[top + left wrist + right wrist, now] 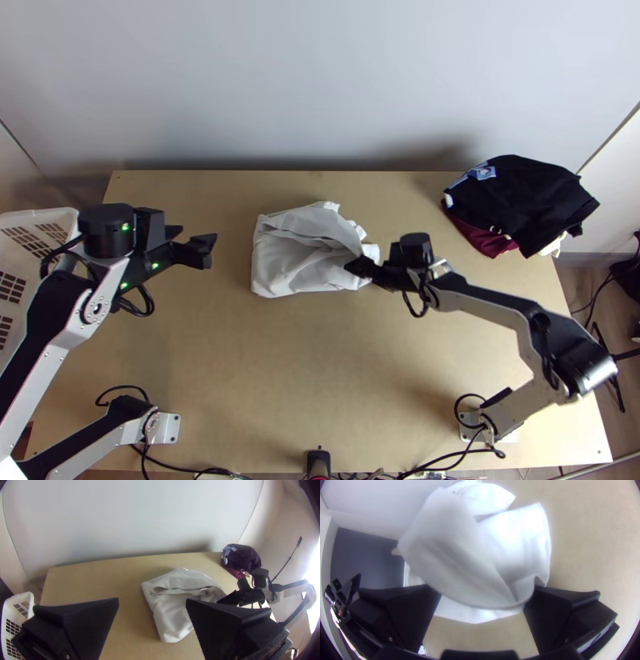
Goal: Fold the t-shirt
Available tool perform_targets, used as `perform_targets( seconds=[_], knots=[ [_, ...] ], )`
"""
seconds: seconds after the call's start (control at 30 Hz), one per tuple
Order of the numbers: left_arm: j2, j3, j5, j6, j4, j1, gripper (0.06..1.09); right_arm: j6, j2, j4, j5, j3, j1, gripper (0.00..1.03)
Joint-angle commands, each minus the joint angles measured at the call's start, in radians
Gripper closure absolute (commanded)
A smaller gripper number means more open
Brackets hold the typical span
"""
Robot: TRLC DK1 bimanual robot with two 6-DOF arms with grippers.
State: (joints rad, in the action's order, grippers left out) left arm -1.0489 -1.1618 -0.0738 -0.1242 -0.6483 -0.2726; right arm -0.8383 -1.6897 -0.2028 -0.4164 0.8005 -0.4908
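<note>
Lying rumpled is the creased white t-shirt (298,270)

A wooden table (304,368) bears a t-shirt (300,264) and dark clothes (520,200).

Open lane, front: I have bare light wooden table (264,376) between the bunched white cloth t-shirt (300,276) and the near edge. Open lane, left: bare wood between shirt and left gripper (197,242). Obstacle, right: silver-and-black right arm (484,302), bent over the table's right half, right gripper (358,266) at the shirt. Far right: black and dark red clothes heap (520,200). Left edge: white slotted plastic basket (36,218). Behind: pale upright wall (320,80).
</note>
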Motion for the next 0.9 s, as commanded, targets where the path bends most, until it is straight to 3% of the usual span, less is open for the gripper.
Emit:
perform_targets(
  seconds=[0.0,0.3,0.4,0.47,0.5,0.53,0.6,0.87],
  knots=[
    [0.04,0.008,0.0,0.001,-0.011,0.044,0.11,-0.022,-0.128,-0.02,-0.012,0.149,-0.008,0.04],
    [0.059,0.019,0.002,0.001,-0.028,0.078,0.11,-0.022,-0.226,0.008,-0.021,0.261,-0.057,0.04],
    [0.066,0.03,0.002,0.005,-0.034,0.099,0.11,0.059,-0.266,0.194,-0.016,0.373,-0.072,0.04],
    [0.069,0.034,-0.001,0.006,-0.037,0.108,0.11,0.099,-0.275,0.267,0.004,0.417,-0.081,0.11],
    [0.07,0.036,0.0,0.006,-0.044,0.11,0.11,0.107,-0.272,0.269,0.013,0.416,-0.083,0.18],
    [0.075,0.037,0.0,0.006,-0.045,0.11,0.11,0.123,-0.258,0.27,0.037,0.41,-0.089,0.38],
    [0.084,0.04,-0.001,0.003,-0.047,0.116,0.11,0.148,-0.231,0.267,0.087,0.398,-0.092,1.0],
    [0.121,0.047,-0.001,0.014,-0.074,0.147,0.11,0.268,-0.042,0.276,0.107,0.296,-0.017,1.0]
  ],
)
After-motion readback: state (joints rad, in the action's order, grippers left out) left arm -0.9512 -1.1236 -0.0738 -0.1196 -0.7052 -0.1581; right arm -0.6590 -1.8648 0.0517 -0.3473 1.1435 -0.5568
